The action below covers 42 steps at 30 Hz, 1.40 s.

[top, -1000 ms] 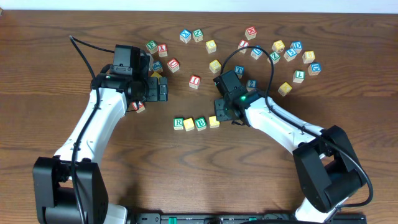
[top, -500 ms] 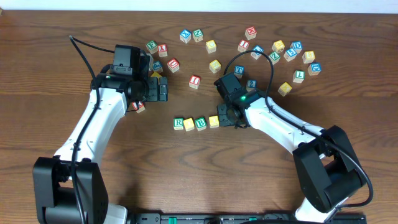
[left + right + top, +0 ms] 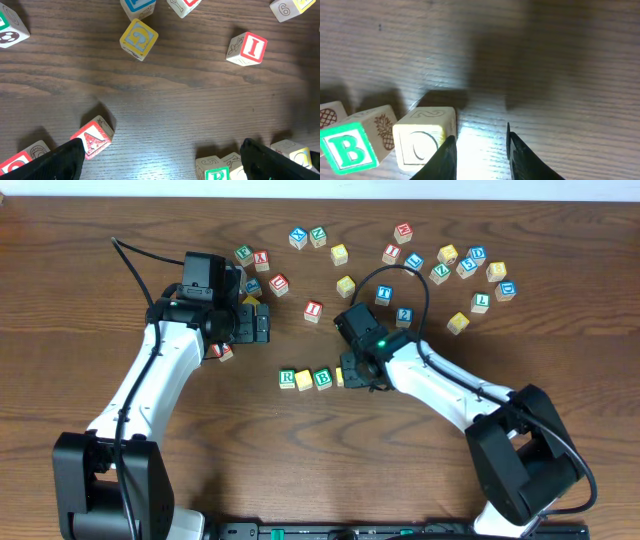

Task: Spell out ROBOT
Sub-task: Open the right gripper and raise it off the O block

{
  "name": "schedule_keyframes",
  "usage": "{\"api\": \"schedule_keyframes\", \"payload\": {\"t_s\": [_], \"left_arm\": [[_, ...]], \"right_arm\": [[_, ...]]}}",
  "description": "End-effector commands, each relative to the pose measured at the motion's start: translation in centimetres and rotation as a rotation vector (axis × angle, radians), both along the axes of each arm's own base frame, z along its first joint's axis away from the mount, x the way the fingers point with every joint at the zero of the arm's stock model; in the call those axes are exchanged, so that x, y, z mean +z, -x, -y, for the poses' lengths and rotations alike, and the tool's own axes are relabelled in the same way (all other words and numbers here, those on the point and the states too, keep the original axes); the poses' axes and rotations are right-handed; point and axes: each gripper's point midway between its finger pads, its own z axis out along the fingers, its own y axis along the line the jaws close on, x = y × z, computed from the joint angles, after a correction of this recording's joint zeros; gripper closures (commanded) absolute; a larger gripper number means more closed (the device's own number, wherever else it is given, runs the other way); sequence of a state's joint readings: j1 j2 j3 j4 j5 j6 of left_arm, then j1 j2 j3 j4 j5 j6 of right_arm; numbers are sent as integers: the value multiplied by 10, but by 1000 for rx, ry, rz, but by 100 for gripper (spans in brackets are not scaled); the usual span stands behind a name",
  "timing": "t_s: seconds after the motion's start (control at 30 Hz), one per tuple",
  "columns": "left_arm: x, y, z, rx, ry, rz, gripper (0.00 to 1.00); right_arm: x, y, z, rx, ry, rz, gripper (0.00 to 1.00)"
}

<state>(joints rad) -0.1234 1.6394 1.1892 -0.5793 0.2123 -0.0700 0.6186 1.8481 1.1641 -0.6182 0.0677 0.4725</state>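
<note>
Moved: right fingers [image 3: 445,162], now nearer the robot at the row's end, slightly parted, gripping nothing. Landmark: wooden cube with green letter B [image 3: 350,150] on brown wooden surface [image 3: 250,450]. Pale O-faced wooden cube [image 3: 422,142]: just right of B, outside those fingers. Green-lettered R cube [image 3: 287,378]: left of B, yellow-topped cube [image 3: 304,379] between. Left fingers [image 3: 62,160]: wide open, empty, up-left of B.

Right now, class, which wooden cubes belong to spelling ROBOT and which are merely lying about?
Needed: green-lettered R wooden cube, yellow-topped cube, green-lettered B cube, O-carved cube, blue-lettered T cube.
Lying about: red-lettered I cube, blue 2 cube, red-lettered A cube.
</note>
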Motion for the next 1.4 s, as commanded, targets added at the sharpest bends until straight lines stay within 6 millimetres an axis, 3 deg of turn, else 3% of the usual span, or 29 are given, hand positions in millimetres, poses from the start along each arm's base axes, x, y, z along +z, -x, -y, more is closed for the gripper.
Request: {"api": "schedule_keyframes", "payload": {"t_s": [0.0, 0.33, 0.67, 0.87, 1.1, 1.37], "left_arm": [[-3, 3, 2, -21, 2, -8, 2], [-3, 3, 2, -21, 2, -8, 2], [-3, 3, 2, -21, 2, -8, 2], [-3, 3, 2, -21, 2, -8, 2], [-3, 3, 2, -21, 2, -8, 2], [-3, 3, 2, -21, 2, -8, 2]], "right_arm": [[13, -1, -12, -4, -23, 31, 71], [13, 6, -24, 14, -32, 34, 69], [14, -5, -9, -23, 12, 68, 66], [16, -21, 5, -65, 9, 94, 70], [26, -45, 1, -42, -30, 181, 73], [55, -77, -1, -48, -68, 270, 69]]}}
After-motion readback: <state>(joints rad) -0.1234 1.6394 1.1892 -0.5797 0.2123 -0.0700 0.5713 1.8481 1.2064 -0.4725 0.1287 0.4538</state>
